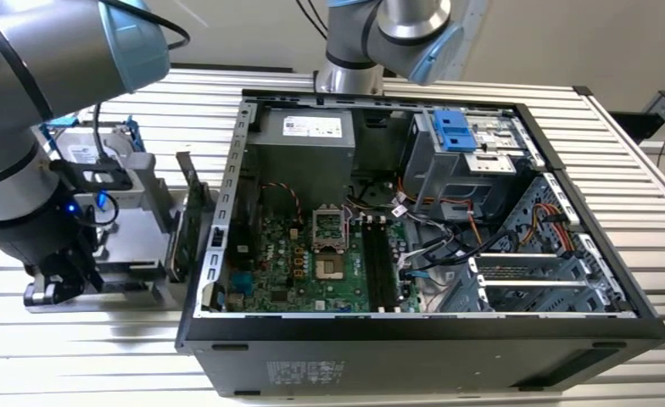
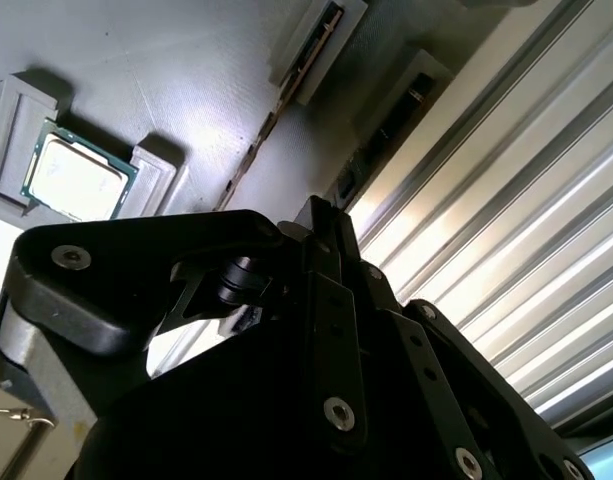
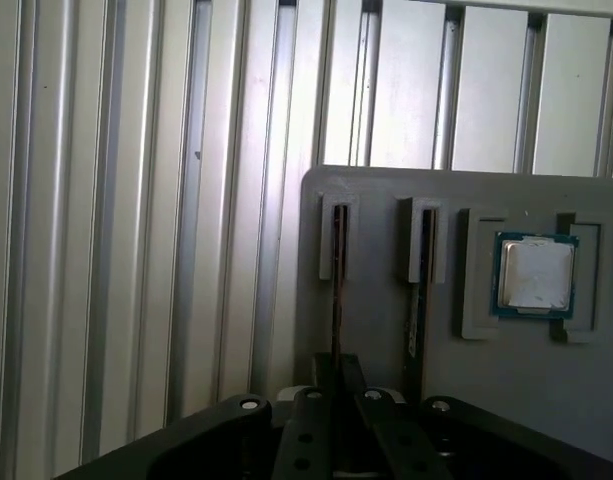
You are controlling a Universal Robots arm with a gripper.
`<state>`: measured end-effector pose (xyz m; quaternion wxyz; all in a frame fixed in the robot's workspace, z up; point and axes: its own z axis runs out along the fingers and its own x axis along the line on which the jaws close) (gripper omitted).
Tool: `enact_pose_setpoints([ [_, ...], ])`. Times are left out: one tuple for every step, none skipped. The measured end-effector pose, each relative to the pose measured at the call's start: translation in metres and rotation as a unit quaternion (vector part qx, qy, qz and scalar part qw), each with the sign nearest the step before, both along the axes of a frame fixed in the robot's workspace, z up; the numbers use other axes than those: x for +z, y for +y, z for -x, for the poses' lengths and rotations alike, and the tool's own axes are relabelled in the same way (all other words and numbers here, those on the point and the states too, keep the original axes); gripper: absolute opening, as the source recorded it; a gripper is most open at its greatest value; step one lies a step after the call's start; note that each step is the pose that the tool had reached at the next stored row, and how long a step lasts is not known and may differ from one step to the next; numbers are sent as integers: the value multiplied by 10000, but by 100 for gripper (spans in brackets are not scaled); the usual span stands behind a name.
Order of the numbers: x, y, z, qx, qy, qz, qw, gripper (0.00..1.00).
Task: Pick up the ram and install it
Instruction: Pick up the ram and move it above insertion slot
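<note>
On edge in a slot of the grey holder (image 3: 376, 330) we find the ram (image 3: 338, 270), a thin dark stick standing upright with its slim edge facing the first wrist view. Our gripper (image 3: 338, 375) sits over the middle of the ram, lined up so that the stick runs straight through the gap at its tip. We cannot tell whether the gripper is clamped on the ram or only straddles it. Just beside the ram, a second stick (image 3: 425, 250) stands parallel in the neighbouring slot. Farther along the holder, a square processor chip (image 3: 535, 275) lies flat in its own recess. The holder rests on the slatted metal table (image 3: 106, 250). At the exterior view's left our arm (image 1: 27, 195) hangs low over the holder. The open computer case (image 1: 423, 331) stands to the exterior view's right of it, with its motherboard (image 1: 310, 263) exposed.
</note>
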<state>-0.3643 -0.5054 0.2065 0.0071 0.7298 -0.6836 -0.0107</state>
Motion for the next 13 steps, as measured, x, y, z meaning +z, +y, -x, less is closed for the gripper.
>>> enact_pose_setpoints([
  [12,0,0,0,0,0,10000,0],
  [20,0,0,0,0,0,10000,0],
  [27,0,0,0,0,0,10000,0],
  [33,0,0,0,0,0,10000,0],
  [40,0,0,0,0,0,10000,0],
  [48,0,0,0,0,0,10000,0],
  [55,0,0,0,0,0,10000,0],
  [63,0,0,0,0,0,10000,0],
  [71,0,0,0,0,0,10000,0],
  [79,0,0,0,0,0,10000,0],
  [84,0,0,0,-1,-1,10000,0],
  [87,0,-1,0,-1,-1,10000,0],
  [92,0,0,0,-1,-1,10000,0],
])
